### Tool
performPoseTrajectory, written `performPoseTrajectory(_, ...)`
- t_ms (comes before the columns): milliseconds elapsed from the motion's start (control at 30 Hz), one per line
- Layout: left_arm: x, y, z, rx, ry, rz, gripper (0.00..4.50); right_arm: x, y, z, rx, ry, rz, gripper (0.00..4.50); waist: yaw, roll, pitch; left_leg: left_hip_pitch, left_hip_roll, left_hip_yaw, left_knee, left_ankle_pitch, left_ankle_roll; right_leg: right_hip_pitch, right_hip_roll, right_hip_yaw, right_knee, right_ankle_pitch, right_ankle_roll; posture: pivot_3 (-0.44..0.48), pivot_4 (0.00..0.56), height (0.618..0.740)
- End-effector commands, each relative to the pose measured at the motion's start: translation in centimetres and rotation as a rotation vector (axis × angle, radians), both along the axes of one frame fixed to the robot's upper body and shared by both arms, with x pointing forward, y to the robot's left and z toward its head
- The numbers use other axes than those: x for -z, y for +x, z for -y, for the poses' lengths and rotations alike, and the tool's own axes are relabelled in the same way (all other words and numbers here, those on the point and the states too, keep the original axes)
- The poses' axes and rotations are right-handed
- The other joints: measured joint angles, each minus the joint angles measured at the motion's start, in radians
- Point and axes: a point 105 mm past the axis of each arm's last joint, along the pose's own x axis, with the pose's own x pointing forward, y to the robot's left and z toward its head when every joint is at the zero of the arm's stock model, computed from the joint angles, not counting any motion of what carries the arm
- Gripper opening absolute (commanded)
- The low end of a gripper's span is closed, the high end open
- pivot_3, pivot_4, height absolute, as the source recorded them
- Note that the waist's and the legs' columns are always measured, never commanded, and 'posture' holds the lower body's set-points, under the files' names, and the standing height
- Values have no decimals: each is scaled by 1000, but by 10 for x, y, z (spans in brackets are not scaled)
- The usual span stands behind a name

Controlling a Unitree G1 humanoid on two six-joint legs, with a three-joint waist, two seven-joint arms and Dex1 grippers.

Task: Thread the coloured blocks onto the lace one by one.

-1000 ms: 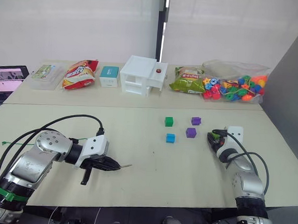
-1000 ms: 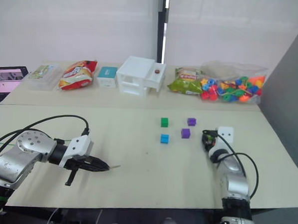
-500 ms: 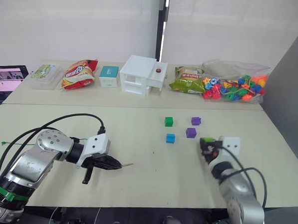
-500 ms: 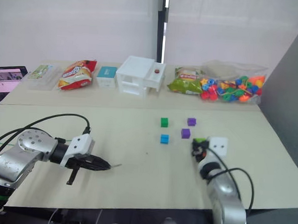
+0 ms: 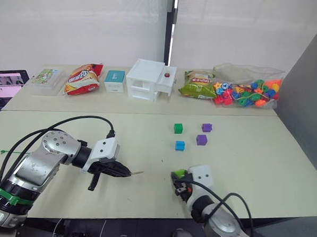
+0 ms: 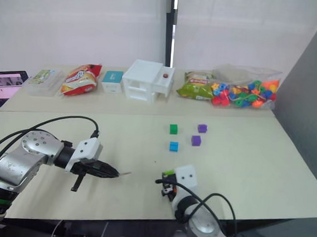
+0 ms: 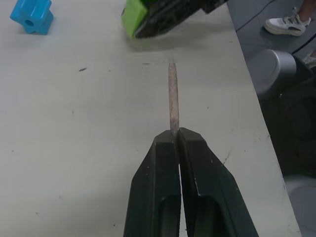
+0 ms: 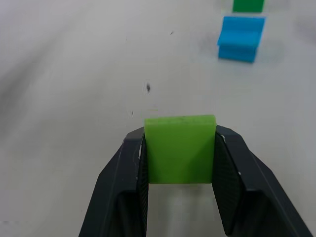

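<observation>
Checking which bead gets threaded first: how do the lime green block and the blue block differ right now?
The lime green block is clamped between the right gripper's fingers near the lace tip; the blue block lies free on the table, farther back beside the other blocks. Both are small beads, not yet threaded.

left end effector (image 7: 178, 136) pinching lace tip (image 7: 173, 96) | lime block (image 7: 134, 19) ahead | blue block (image 7: 32, 16)

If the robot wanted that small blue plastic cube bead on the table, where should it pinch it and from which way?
Probably from above, fingers closing on two opposite flat side faces of the small blue plastic cube bead. It sits flat on the table, apart from the dark green cube and the two purple cubes, so the sides look free. Its faces look notched, so grip the flat outer parts.
</observation>
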Motion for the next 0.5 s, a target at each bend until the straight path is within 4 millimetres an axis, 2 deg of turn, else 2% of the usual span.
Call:
performPoseTrajectory(33,-8,-1,-3,10,7,21,0,16,1,-3,18,-12,-39,1167,0,-1,0,0,0,0,0,0,0,0,0,0,0,0,0,0,150,740)
performPoseTrajectory(100,-8,-1,-4,9,10,23,0,24,-3,-6,12,-3,-75,1167,0,-1,-1,0,0,0,0,0,0,1,0,0,0,0,0,0,150,740)
performPoseTrajectory(200,-9,1,-5,6,11,26,0,19,-5,-5,24,24,-49,1167,-2,-2,-1,1,0,0,0,0,0,1,0,0,0,0,0,0,150,740)
performPoseTrajectory(267,-8,2,-4,4,10,26,0,5,-5,0,24,44,16,2225,-2,-2,-1,1,0,0,0,0,0,1,0,0,0,0,0,0,150,740)
performPoseTrajectory(367,-7,2,-3,4,6,26,0,-10,-5,7,-5,43,87,3227,1,-2,-1,0,0,0,0,0,0,1,0,0,0,0,0,0,150,740)
performPoseTrajectory(500,-6,1,-2,0,0,27,0,-37,-7,15,-172,18,187,4490,3,-2,-1,0,0,0,1,0,0,1,-1,0,-1,0,0,0,150,740)
